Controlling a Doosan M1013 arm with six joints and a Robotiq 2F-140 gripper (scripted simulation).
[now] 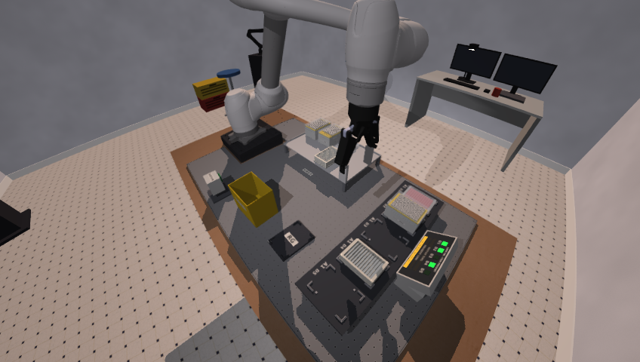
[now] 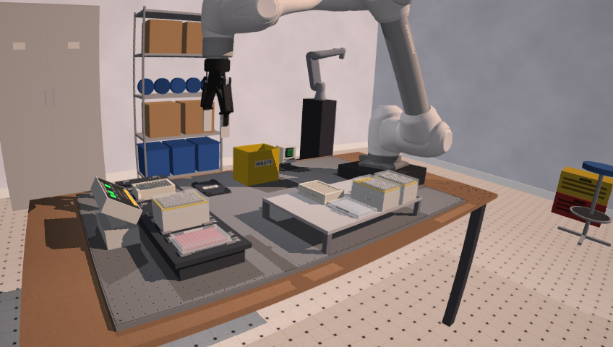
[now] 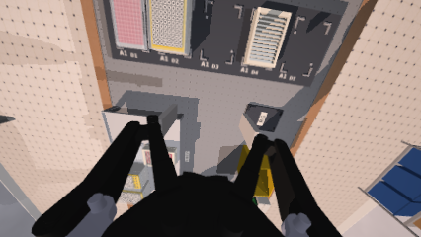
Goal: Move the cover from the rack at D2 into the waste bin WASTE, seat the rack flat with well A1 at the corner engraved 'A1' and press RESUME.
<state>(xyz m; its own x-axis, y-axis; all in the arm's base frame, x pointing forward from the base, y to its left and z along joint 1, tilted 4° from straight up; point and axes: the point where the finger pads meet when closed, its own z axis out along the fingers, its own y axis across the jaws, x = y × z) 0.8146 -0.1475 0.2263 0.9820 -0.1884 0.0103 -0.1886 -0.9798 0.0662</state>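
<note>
The tip rack at D2 (image 1: 406, 208) stands on the dark deck next to the pink plate at D1 (image 1: 421, 197). It also shows in the exterior view (image 2: 180, 209) and the wrist view (image 3: 168, 25). Its top is a dotted face with a yellow edge; I cannot tell a cover apart from the tips. It looks level in its brackets. The yellow WASTE bin (image 1: 252, 197) (image 2: 256, 163) stands upright, its mouth open. My gripper (image 1: 358, 157) (image 2: 217, 113) (image 3: 209, 116) hangs high above the table between the shelf and the deck, pointing down, open and empty.
The reservoir (image 1: 364, 261) sits at D4; D3 and D5 are bare. The RG nest (image 1: 294, 236) lies between the bin and the deck. The shelf (image 1: 334, 157) holds spare racks and a plate. The panel (image 1: 426, 262) stands beside the deck, and a small key box (image 1: 215, 182) near the bin.
</note>
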